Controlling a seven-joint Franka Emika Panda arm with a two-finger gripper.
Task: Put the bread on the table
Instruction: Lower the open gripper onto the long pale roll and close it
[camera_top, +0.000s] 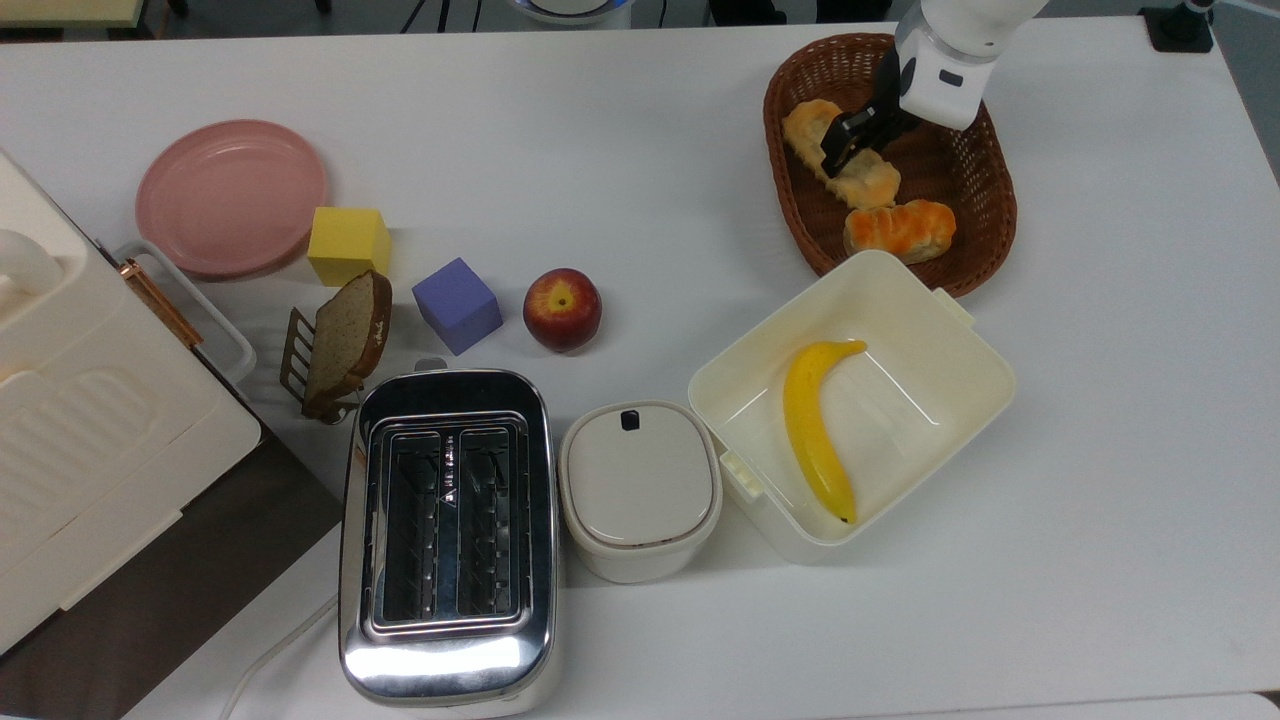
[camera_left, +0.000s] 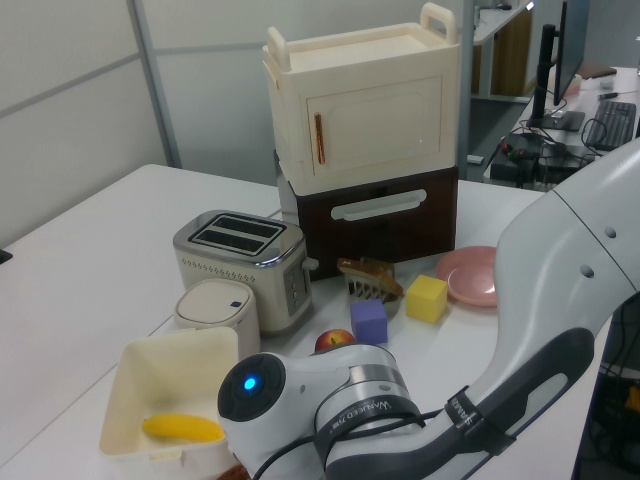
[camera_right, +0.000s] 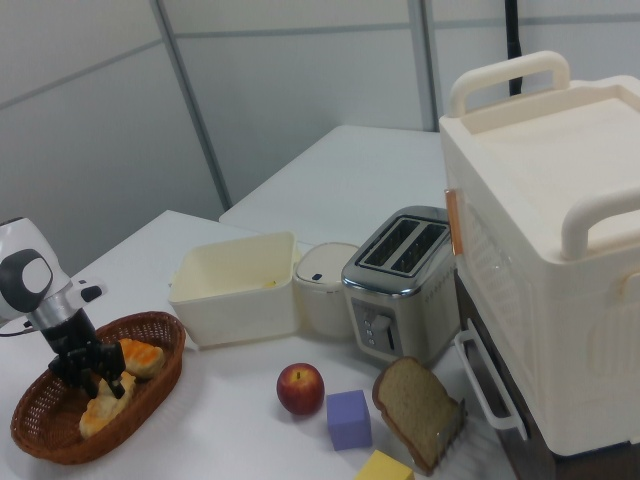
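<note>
On the white table (camera_top: 640, 150) in your office room, the gripper (camera_top: 845, 145) sits in the basket (camera_top: 985, 215), fingers closing around the bread (camera_top: 868, 180).

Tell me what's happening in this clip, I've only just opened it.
A Franka arm has its gripper down inside the wicker basket, the fingers set on the bread, a long pale pastry. The bread lies in the basket beside an orange-glazed bun, so nothing has reached the table yet. Whether the fingers have actually clamped the bread can't be told.
</note>
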